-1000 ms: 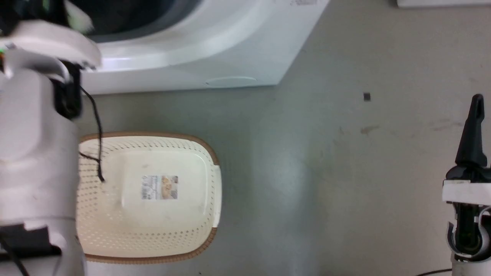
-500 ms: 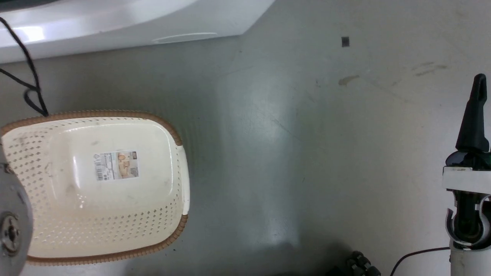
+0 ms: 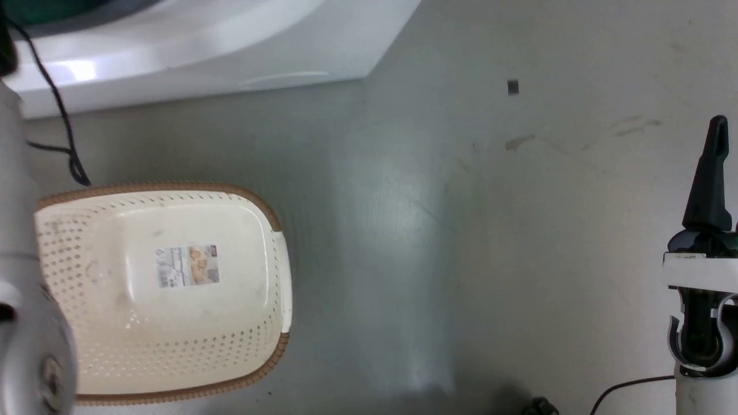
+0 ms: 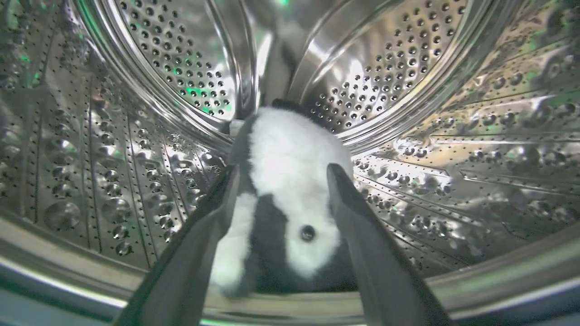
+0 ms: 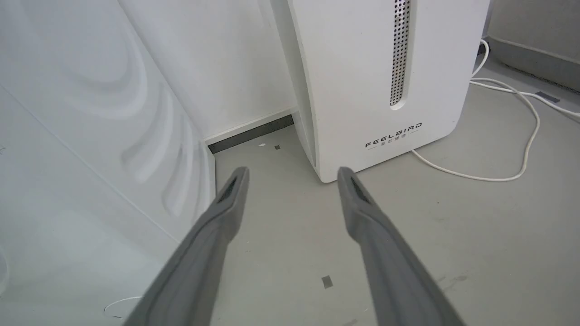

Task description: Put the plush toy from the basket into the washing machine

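**Panda in the drum, basket bare**

Head view: the basket (image 3: 173,351) stood on the grey floor (image 3: 461,230) just in front of the washing machine (image 3: 230,46), with the label (image 3: 187,266) on its bottom uncovered. A pale left forearm (image 3: 20,276) ran down the left edge beside a black cable (image 3: 57,109). The right gripper (image 3: 717,129) was seen edge-on at the far right, well apart from the basket.

Left wrist view: the plush toy (image 4: 290,158) lay on the steel drum (image 4: 408,59) close to the front lip. The left gripper (image 4: 283,174) was spread wide, one finger on each side of the toy. Whether the fingers pressed the fur could not be told.

Right wrist view: the right gripper's fingers stood wide apart and held nothing. They hung over the floor between the washer's white side panel and the FEELBIRD appliance (image 5: 362,68), with a white cord (image 5: 525,145) trailing nearby.
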`<state>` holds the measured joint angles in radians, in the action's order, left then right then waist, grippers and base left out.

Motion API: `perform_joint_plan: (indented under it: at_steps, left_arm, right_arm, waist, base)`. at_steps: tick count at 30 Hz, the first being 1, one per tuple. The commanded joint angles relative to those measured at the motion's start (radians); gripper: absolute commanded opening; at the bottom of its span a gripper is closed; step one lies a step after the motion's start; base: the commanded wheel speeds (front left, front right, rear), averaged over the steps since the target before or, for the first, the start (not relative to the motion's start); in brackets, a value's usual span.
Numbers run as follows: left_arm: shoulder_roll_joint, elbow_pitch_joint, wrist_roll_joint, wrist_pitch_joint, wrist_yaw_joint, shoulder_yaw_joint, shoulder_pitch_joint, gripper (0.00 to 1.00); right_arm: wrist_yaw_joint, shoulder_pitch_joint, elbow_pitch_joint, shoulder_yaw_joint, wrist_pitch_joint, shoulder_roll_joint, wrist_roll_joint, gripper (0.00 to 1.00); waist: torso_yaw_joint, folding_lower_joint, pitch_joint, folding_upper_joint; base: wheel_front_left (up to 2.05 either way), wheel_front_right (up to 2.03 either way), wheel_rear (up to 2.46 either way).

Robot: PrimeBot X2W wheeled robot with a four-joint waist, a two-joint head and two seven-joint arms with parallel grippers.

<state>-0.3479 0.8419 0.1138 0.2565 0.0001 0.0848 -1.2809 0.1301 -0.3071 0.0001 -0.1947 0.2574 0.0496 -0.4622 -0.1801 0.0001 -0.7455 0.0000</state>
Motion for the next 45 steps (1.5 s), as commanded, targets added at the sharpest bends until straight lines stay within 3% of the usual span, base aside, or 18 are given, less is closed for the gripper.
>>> perform_joint_plan:
  at_steps: [1,8,17,25,36,45]
  left_arm:
    - [0.018,-0.021,-0.006,0.005,0.006,0.005,0.054,1.00]
    - [0.092,-0.172,-0.027,0.005,0.024,0.010,0.292,1.00]
    - [0.173,-0.356,-0.032,0.005,0.010,0.031,0.575,1.00]
    - [0.258,-0.512,-0.077,0.005,0.004,-0.027,0.839,1.00]
    - [0.267,-0.675,-0.139,0.005,0.037,-0.086,1.132,1.00]
    - [0.271,-0.731,-0.126,0.005,0.055,-0.134,1.283,1.00]
  right_arm:
    - [0.001,0.011,0.004,-0.002,0.004,0.001,0.013,1.00]
    - [0.001,0.052,0.011,-0.007,0.004,0.001,0.064,1.00]
    - [0.001,0.102,0.019,-0.006,0.004,0.001,0.150,1.00]
    - [0.001,0.190,0.006,0.006,0.004,0.001,0.219,1.00]
    - [0.001,0.317,0.000,0.035,0.004,0.001,0.252,1.00]
    - [0.001,0.402,0.006,0.047,0.004,0.001,0.245,1.00]
  waist:
    - [0.021,-0.0001,0.053,0.0000]
    - [0.084,-0.0001,0.185,0.0000]
    - [0.147,-0.0001,0.342,0.0000]
    - [0.212,-0.0001,0.503,0.0000]
    - [0.246,-0.0001,0.683,0.0000]
    - [0.251,-0.0001,0.749,0.0000]
  base:
    - [0.00,0.00,0.00]
    - [0.00,0.00,0.00]
    - [0.00,0.00,0.00]
    - [0.00,0.00,0.00]
    - [0.00,0.00,0.00]
    - [0.00,0.00,0.00]
